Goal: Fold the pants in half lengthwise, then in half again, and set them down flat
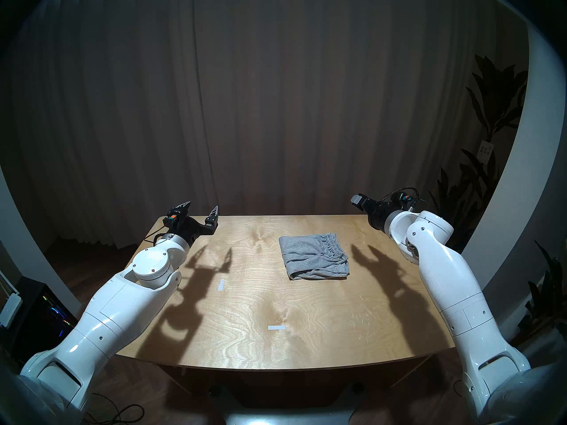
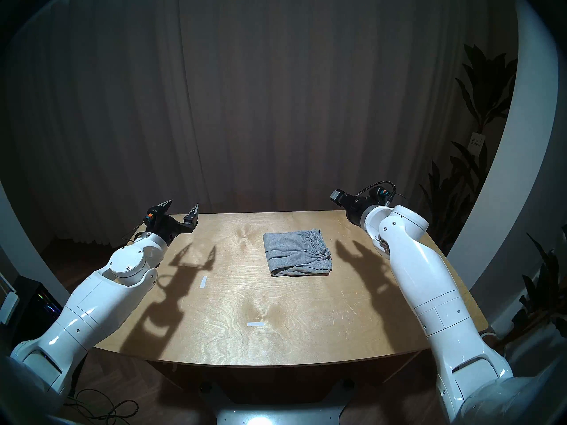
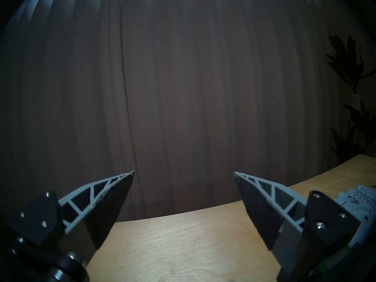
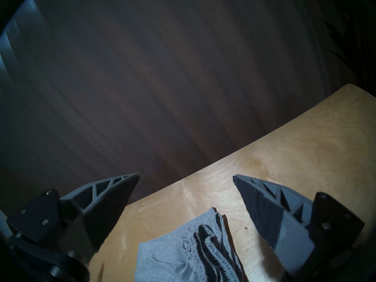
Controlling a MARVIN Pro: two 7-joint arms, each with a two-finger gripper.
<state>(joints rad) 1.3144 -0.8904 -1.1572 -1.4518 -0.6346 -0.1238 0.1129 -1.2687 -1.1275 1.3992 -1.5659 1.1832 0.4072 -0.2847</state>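
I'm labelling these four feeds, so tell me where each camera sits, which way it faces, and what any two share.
Head stereo left: on the head, looking down at the table and folded pants; both arms show.
Head stereo right: beside it, nearly the same picture.
Left wrist: behind the open left tool, facing the curtain across the far table edge.
Right wrist: tilted, behind the open right tool, over the pants.
Shared: all four show table and pants.

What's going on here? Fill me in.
Nothing is being handled right now. The grey pants lie folded into a compact bundle on the wooden table, a bit rumpled at the near edge. The left gripper and the right gripper are both open, empty and held clear on either side. The folding looks finished.
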